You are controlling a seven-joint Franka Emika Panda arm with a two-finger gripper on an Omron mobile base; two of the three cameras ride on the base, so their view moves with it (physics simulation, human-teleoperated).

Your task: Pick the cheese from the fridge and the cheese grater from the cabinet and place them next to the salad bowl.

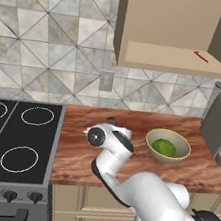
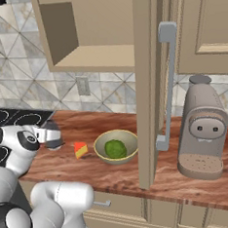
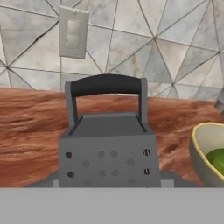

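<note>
Notably, cheese beside salad bowl.

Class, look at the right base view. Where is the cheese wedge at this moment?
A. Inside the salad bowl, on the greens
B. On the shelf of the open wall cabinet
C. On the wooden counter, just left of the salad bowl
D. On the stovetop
C: the cheese lies on the wooden counter, just left of the salad bowl and apart from it; the bowl holds only green salad.
</note>
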